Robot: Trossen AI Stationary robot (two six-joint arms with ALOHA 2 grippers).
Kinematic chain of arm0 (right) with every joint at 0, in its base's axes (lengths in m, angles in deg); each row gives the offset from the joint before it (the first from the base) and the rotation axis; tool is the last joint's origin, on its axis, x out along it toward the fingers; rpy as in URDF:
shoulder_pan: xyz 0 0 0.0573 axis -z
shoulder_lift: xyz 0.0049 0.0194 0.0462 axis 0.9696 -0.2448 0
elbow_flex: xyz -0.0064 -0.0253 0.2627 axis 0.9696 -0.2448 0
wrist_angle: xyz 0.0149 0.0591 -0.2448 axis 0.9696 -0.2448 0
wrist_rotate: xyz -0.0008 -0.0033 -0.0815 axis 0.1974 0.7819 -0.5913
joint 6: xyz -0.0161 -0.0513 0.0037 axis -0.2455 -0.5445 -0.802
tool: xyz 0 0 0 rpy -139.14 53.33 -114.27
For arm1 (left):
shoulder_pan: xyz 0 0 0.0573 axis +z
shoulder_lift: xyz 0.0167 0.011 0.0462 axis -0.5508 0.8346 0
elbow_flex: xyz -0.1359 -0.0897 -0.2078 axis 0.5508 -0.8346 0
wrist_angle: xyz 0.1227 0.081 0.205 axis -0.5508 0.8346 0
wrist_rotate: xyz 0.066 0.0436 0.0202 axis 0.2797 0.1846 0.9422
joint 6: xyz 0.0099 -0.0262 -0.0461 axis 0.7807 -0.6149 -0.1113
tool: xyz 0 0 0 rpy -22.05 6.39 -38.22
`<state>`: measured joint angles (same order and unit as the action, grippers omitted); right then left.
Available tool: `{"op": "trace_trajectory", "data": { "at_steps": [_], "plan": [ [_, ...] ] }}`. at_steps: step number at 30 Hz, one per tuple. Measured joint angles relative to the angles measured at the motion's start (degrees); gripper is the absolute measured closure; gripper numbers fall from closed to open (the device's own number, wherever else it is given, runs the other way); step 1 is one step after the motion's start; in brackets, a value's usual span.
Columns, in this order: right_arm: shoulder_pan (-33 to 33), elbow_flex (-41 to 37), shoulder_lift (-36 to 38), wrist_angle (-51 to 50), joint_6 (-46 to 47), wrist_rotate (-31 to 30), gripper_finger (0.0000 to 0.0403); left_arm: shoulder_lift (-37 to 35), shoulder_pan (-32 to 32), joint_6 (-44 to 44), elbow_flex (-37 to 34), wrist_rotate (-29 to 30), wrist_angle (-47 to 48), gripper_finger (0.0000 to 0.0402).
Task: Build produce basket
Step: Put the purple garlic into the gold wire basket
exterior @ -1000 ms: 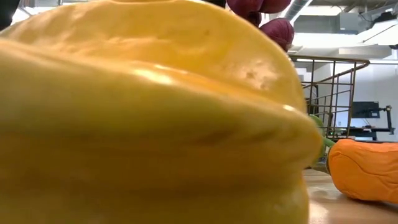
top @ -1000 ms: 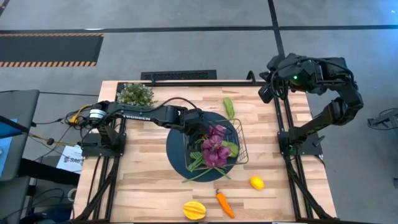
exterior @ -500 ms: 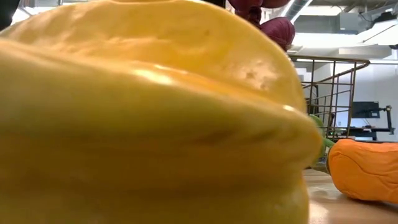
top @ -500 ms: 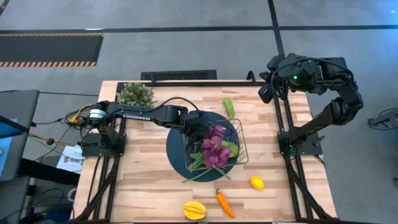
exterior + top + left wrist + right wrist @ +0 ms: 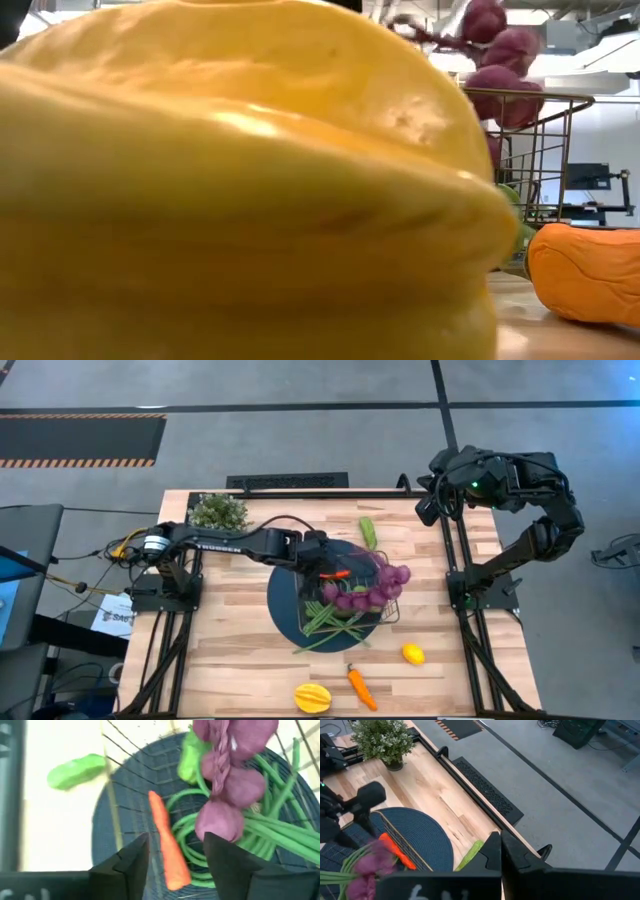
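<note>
The wire basket (image 5: 392, 610) stands on a dark blue round mat (image 5: 283, 600). In it lie a green bean bundle (image 5: 330, 616), a purple onion string (image 5: 372, 586) and a green cucumber (image 5: 187, 755). My left gripper (image 5: 328, 567) hovers open over the basket's left part. An orange carrot (image 5: 167, 850) shows between its fingers, apart from both. Whether it rests on the mesh I cannot tell. In the low view the onions (image 5: 500, 60) hang at the basket's rim (image 5: 530, 97). My right gripper (image 5: 500, 851) is shut, raised at the far right.
On the table outside the basket lie a green cucumber (image 5: 367, 532), a lemon (image 5: 413, 653), a second carrot (image 5: 361, 688) and a yellow ribbed fruit (image 5: 312, 697), which fills most of the low view. A potted plant (image 5: 219, 511) stands at the far left.
My left gripper has opened over the basket and let go of the onion string; the carrot now shows below its fingers. The onion string has shifted toward the table's right and now spreads over the basket's right part. The arm itself has stayed in place.
</note>
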<state>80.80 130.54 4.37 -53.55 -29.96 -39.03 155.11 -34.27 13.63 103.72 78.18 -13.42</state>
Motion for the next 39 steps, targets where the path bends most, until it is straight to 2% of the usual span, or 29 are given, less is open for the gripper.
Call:
{"op": "trace_trajectory", "data": {
  "at_steps": [6, 17, 20, 24, 27, 32, 34, 39],
  "plan": [
    [0.00, 0.00, 0.00, 0.00, 0.00, 0.04, 0.0395, -0.07, -0.02, -1.76, 5.56, 10.06, 6.99, 0.0190],
    [0.11, 0.00, 0.00, 0.02, 1.63, 1.85, 0.0395, -0.22, -0.02, -8.99, 17.28, 22.89, 23.45, 0.0187],
    [0.71, 0.00, 0.00, 0.00, 3.10, 2.31, 0.0395, -1.77, 0.02, -11.67, 17.44, 26.00, 27.64, 0.0187],
    [2.26, -2.21, 0.28, 0.10, 5.76, 6.13, 0.0395, -4.73, -0.02, -17.78, 17.41, 28.76, 34.55, 0.0187],
    [3.35, -8.48, 1.28, 0.04, 6.52, 8.69, 0.0400, -8.14, -0.02, -22.19, 15.56, 31.82, 38.18, 0.0187],
    [7.16, -23.61, 2.24, 0.66, 6.58, 14.18, 0.0400, -16.49, -1.05, -28.67, 8.58, 32.15, 38.32, 0.0187],
    [9.46, -28.63, 2.06, 5.01, 5.23, 17.08, 0.0401, -20.01, -1.88, -31.69, 5.28, 32.12, 37.70, 0.0187],
    [15.04, -32.66, 0.18, 24.91, -0.92, 34.58, 0.0399, -26.88, -4.52, -39.23, -2.78, 31.80, 36.40, 0.0187]
  ]
}}
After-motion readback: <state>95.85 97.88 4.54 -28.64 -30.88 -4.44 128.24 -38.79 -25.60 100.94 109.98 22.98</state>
